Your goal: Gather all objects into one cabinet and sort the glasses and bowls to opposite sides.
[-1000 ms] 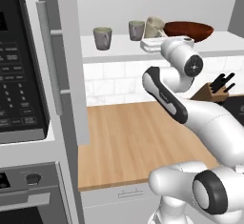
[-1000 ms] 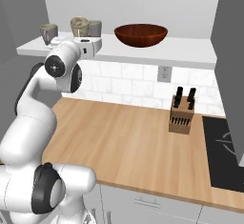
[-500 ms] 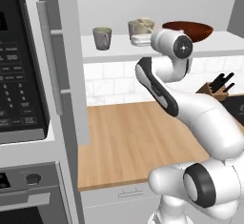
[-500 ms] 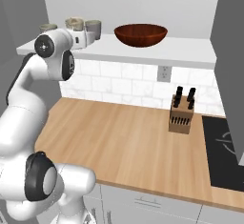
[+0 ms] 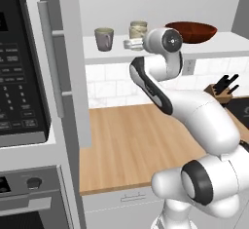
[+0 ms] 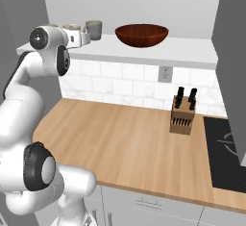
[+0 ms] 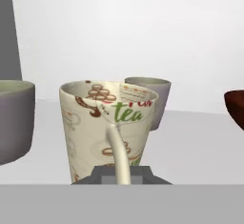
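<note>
On the cabinet's long white shelf my gripper is shut on the handle of the cream mug, which bears a "tea" print. I cannot tell whether its base touches the board. One grey mug stands just to its left. The other grey mug stands behind it, to the right. The wide dark red bowl rests farther right on the same shelf.
Below the shelf lies a wooden counter with a knife block against the tiled wall. A black cooktop is at the right. A microwave and a tall grey panel stand at the left.
My gripper has carried the cream mug leftward along the shelf, away from the bowl and up beside the left grey mug. The bowl and grey mugs stayed put.
</note>
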